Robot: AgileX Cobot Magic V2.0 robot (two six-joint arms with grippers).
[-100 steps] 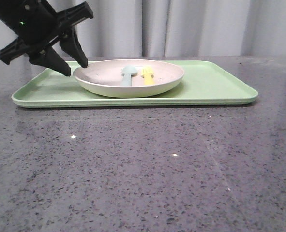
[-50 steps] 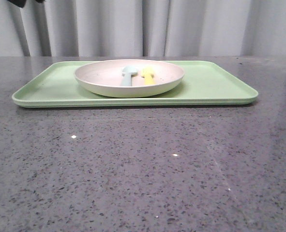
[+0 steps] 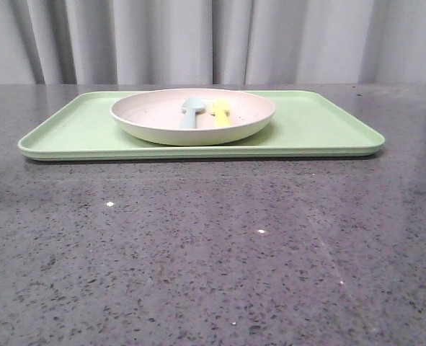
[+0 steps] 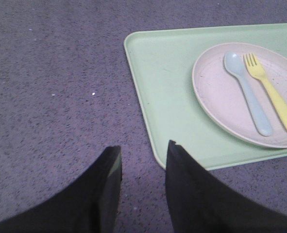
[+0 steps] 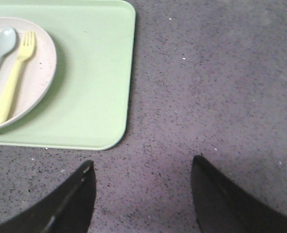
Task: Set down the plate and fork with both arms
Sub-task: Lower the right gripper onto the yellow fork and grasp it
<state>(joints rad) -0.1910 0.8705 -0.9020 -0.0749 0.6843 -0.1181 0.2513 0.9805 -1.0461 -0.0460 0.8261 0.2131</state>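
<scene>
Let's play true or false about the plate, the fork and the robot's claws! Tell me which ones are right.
1. The fork lies on the plate. True.
2. The plate sits on the bare table. False: it sits on the green tray.
3. A blue spoon lies beside the fork. True.
4. The left gripper holds the fork. False: it is open and empty.
5. The right gripper is shut. False: it is open.

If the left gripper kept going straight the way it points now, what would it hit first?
Probably the bare table: the open left gripper points at the stone just beside the tray corner, though depth is unclear.
</scene>
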